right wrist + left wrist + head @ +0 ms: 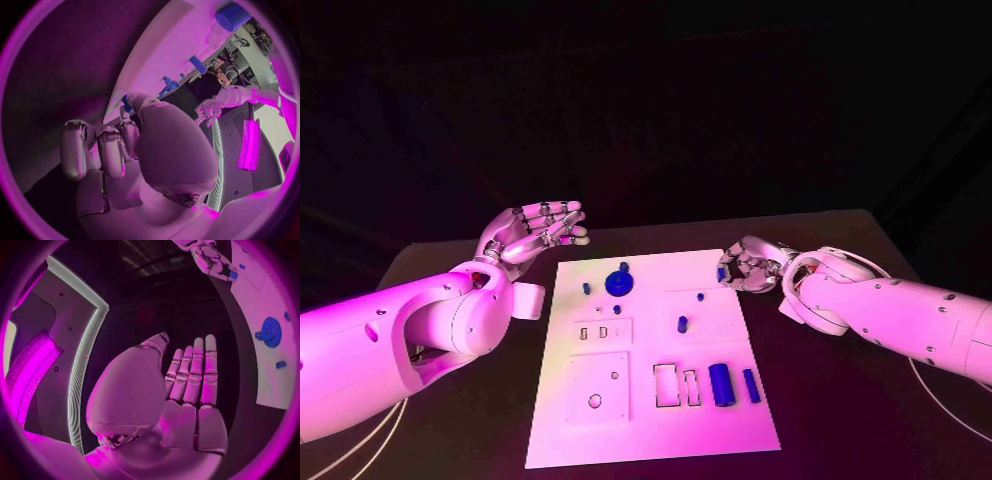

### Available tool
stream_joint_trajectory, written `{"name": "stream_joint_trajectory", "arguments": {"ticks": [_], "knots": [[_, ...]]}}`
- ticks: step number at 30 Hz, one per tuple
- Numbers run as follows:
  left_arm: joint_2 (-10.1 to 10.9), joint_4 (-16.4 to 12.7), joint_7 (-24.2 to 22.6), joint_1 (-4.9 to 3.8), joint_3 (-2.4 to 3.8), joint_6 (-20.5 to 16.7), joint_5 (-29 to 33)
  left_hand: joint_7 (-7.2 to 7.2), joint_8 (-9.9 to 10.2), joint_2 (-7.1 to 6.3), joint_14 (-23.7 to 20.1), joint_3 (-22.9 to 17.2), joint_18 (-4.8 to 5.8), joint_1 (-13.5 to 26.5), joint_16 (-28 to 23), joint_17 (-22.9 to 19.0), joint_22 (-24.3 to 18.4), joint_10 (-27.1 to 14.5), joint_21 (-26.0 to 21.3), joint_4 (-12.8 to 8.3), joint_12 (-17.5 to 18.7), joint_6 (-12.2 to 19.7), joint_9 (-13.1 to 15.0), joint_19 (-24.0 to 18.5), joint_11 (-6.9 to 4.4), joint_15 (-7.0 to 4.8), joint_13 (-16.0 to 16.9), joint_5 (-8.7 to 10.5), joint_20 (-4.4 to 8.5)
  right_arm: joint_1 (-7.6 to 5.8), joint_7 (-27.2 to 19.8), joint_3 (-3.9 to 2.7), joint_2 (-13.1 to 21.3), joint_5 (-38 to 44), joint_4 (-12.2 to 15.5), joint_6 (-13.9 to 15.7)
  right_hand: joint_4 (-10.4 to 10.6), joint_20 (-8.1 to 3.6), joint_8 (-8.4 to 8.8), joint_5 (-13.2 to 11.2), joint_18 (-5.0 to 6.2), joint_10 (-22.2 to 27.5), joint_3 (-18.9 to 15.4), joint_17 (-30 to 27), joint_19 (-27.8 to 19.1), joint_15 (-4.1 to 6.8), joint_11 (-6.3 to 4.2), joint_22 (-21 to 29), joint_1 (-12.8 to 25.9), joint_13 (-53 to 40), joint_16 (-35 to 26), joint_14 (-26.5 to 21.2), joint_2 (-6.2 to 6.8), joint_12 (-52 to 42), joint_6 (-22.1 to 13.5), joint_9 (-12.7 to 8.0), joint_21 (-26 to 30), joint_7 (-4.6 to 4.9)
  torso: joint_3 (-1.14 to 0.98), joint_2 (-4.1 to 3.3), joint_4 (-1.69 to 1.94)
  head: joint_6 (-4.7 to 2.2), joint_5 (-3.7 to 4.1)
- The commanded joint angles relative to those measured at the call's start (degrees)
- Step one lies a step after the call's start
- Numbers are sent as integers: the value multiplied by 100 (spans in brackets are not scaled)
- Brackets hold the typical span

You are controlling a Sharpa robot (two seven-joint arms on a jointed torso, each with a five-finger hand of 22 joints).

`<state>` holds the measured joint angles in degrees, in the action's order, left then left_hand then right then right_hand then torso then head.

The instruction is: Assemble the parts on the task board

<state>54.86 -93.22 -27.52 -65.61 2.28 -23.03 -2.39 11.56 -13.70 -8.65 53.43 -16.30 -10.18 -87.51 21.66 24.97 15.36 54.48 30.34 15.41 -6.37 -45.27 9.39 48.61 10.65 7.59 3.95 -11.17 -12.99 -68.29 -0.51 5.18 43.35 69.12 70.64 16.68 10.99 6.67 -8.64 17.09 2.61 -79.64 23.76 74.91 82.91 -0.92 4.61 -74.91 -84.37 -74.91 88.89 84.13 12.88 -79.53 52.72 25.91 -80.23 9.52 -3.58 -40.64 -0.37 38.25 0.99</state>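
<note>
Several small blue parts (720, 384) lie on the task board (646, 430), mid-table; prob. light, rigid plastic, slick, so pinch at the sides. Left hand (538, 228) spread, empty, beside board's far corner. Right hand (750, 268) curled at board's edge w/ a blue bit (721, 273) at its fingers; can't tell if gripped.

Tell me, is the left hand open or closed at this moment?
Open. The left hand is raised beside the white board, palm sideways, its fingers stretched straight and holding nothing.
</note>
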Motion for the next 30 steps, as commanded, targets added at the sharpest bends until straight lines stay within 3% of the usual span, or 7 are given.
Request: {"name": "stream_joint_trajectory", "arguments": {"ticks": [1,9,17,26,30], "knots": [[-11,-4,-47,-7,4,105,5,185,21,-21,-32,-30,12,12,-18,5,5,-30,39,0,17,29,6,-31,5,12,1,29,0,18,29,8,-8,78,1,-45,10,9,-38,9,2,-27,33,1279,49,31,7,-738,52,-340,25,529,-11,-16,39,5,-23,3,-1,1,1,3,1],[-10,0,-40,-7,4,112,5,185,21,-21,-32,-30,12,12,-18,5,5,-30,39,0,17,29,6,-31,5,12,1,29,0,19,47,8,-15,84,7,56,27,6,73,2,7,26,63,1270,32,17,35,-722,171,-278,21,527,93,38,-141,-50,11,44,-3,4,-3,0,6],[-11,2,-36,-7,4,113,5,185,21,-21,-32,-30,12,12,-18,5,5,-30,39,0,17,29,6,-31,5,12,1,29,0,20,73,8,-20,94,20,118,32,12,90,1,4,30,69,1274,38,8,45,-731,194,-275,22,528,101,41,-164,-58,4,53,-6,1,1,-7,13],[-12,2,-35,-7,4,115,5,185,21,-21,-32,-30,12,12,-18,5,5,-30,39,0,17,29,6,-31,5,12,1,29,0,22,98,8,-23,101,38,103,20,9,-10,1,-2,-23,120,1285,63,25,15,-762,220,-325,26,531,71,-11,17,-21,-24,12,-6,3,-1,-10,27],[-12,3,-33,-7,4,116,5,185,21,-21,-32,-30,12,12,-18,5,5,-30,39,0,17,29,6,-31,5,12,1,29,0,25,85,8,-22,102,43,137,-7,-39,-196,-3,-11,-87,165,1300,93,90,-67,-798,249,-380,31,535,23,-65,265,56,-57,-86,-4,3,-2,-8,28]]}}
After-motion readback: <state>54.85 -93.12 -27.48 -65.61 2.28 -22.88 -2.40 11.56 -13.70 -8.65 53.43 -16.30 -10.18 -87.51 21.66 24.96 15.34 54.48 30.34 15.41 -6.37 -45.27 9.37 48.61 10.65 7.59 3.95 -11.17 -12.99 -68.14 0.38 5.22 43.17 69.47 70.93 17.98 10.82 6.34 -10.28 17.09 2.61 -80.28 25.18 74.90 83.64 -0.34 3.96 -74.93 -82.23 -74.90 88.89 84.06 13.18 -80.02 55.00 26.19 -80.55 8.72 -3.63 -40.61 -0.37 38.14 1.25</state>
